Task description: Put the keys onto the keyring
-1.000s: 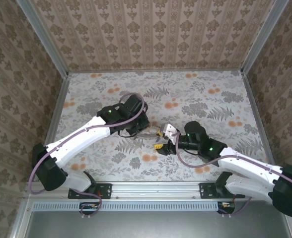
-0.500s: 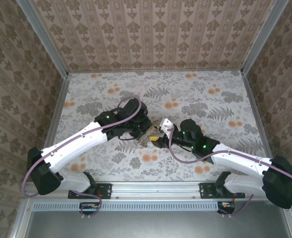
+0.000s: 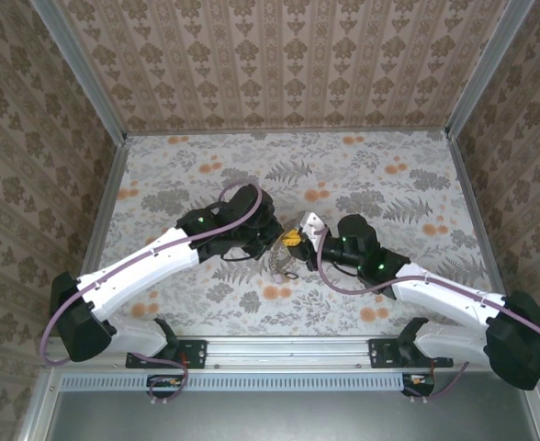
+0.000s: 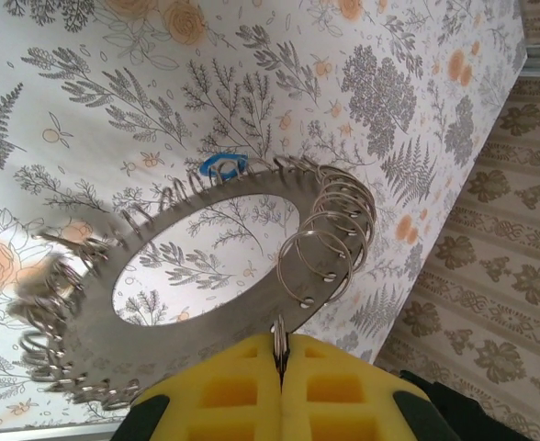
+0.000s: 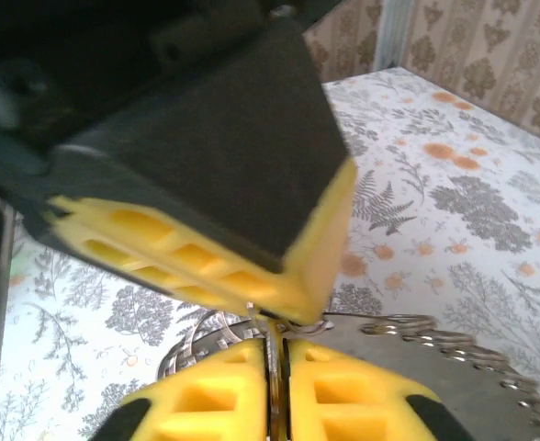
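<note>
Near the middle of the tabletop (image 3: 389,175), slightly toward its near edge, the two arms meet tip to tip. From above, the left tool (image 3: 279,243) and the keyring (image 3: 282,264) beneath it are small and hard to read. The left wrist camera is clearer: yellow pads (image 4: 224,395) pressed together on the rim of a flat silvery ring lined with small wire loops (image 4: 348,204), held tilted above the tabletop, with a blue key head (image 4: 221,166) at its far rim. The right wrist camera shows the right tool (image 5: 275,386) closed on a thin metal sliver just below the left tool's pad; whether that is a key or a loop, I cannot tell.
</note>
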You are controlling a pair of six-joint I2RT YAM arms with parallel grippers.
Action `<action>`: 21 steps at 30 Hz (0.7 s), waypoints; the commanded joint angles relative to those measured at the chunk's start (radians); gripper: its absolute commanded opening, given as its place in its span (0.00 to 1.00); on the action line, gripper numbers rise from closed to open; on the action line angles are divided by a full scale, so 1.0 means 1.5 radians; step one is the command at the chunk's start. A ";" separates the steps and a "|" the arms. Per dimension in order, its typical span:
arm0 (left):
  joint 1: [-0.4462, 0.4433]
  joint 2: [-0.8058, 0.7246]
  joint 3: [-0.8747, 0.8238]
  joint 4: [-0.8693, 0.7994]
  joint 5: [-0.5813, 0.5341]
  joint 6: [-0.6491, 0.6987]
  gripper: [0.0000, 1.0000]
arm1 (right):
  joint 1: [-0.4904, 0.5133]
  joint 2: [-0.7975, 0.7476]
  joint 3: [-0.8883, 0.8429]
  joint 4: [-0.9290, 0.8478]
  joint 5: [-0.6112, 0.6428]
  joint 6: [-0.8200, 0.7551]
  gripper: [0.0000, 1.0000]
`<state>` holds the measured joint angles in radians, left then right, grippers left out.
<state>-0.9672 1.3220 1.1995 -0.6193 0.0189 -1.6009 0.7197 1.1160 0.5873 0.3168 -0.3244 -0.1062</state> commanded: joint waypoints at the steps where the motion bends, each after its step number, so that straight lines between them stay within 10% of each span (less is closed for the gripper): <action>1: -0.008 -0.037 -0.008 0.025 -0.001 -0.009 0.00 | -0.027 -0.025 -0.006 -0.017 -0.042 0.010 0.00; 14: -0.011 -0.073 -0.041 0.082 -0.005 -0.001 0.00 | -0.079 -0.039 -0.033 -0.017 -0.108 0.028 0.00; 21: -0.011 -0.081 -0.055 0.120 0.006 0.001 0.00 | -0.107 -0.037 -0.038 -0.012 -0.142 0.081 0.19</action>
<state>-0.9859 1.2434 1.1233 -0.4808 0.0330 -1.6005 0.5838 1.0721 0.5526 0.3260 -0.5354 -0.0322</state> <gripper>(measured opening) 0.060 0.190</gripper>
